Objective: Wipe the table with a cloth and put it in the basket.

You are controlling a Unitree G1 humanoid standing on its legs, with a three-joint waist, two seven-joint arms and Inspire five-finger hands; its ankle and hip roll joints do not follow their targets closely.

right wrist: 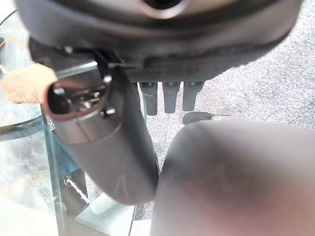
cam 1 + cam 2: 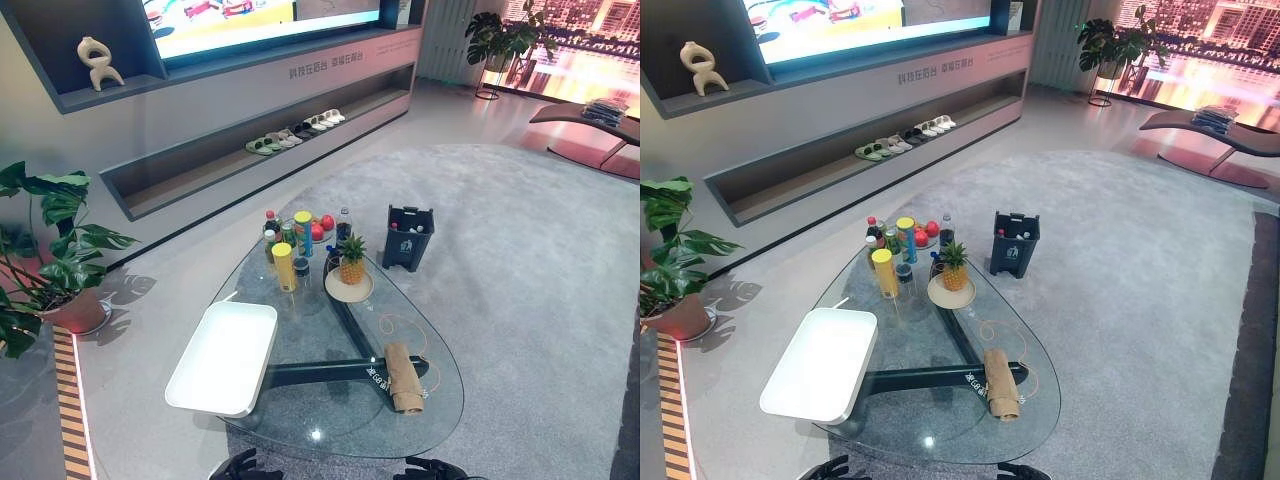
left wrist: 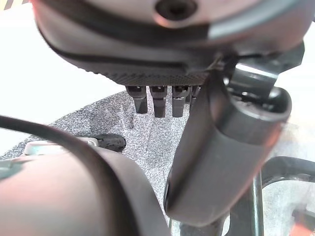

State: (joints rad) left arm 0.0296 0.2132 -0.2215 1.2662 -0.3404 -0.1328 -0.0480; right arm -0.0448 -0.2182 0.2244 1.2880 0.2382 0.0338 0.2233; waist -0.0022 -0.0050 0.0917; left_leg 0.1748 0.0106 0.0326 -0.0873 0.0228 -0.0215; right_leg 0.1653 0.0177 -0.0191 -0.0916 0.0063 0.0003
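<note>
While both hands hang low at the near edge of the glass table (image 2: 300,420), neither one is touching anything. The left hand (image 2: 240,466) just pokes into the bottom of the head view, left of centre, and the right hand (image 2: 432,468) does the same further right. In the left wrist view the fingers (image 3: 155,101) point straight down in a row with the thumb (image 3: 226,147) sticking out in front, relaxed, nothing in it, grey carpet past them. Same deal on the right: fingers (image 1: 165,98) straight, thumb (image 1: 98,142) out, nothing held.

The cloth (image 2: 404,376) is a tan roll lying on the glass toward the right near corner, just ahead of the right hand but apart from it. You can catch a bit of it past the right thumb too. The basket (image 2: 224,357), a white rectangular tray-looking thing, sits on the table's left side, well apart from the cloth.

Further back on the table there's a pineapple (image 2: 351,262) on a plate (image 2: 349,288), and a cluster of bottles and cans (image 2: 288,245) beside it. A dark bin (image 2: 407,237) stands on the carpet behind.
</note>
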